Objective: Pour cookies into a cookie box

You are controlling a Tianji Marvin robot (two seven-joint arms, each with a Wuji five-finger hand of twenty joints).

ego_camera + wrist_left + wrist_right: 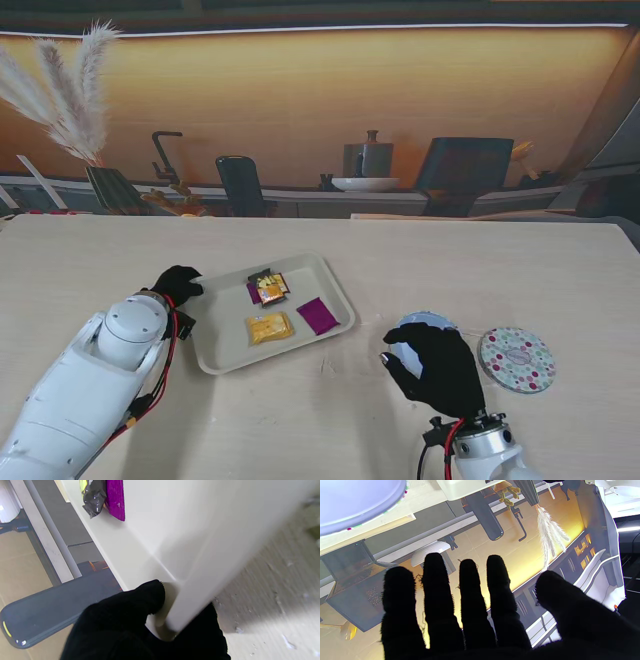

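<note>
A cream tray [213, 352] lies mid-table holding a yellow cookie packet [268, 327], a purple packet [318, 315] and a black-and-yellow packet [268, 286]. My left hand [178, 285] is shut on the tray's left rim; the left wrist view shows the rim [190, 597] pinched between thumb and fingers [150, 597], with the purple packet [115, 500] and black packet [93, 497] farther along. The round cookie box [427, 322] stands open to the right of the tray. My right hand [437, 367] hovers over its near side, fingers [472, 590] spread, holding nothing. The box [357, 502] shows pale blue inside.
The box's round dotted lid [517, 360] lies flat on the table just right of my right hand. Beyond the table's far edge are chairs and a counter with pampas grass [75, 95]. The tray's corner [462, 487] shows in the right wrist view.
</note>
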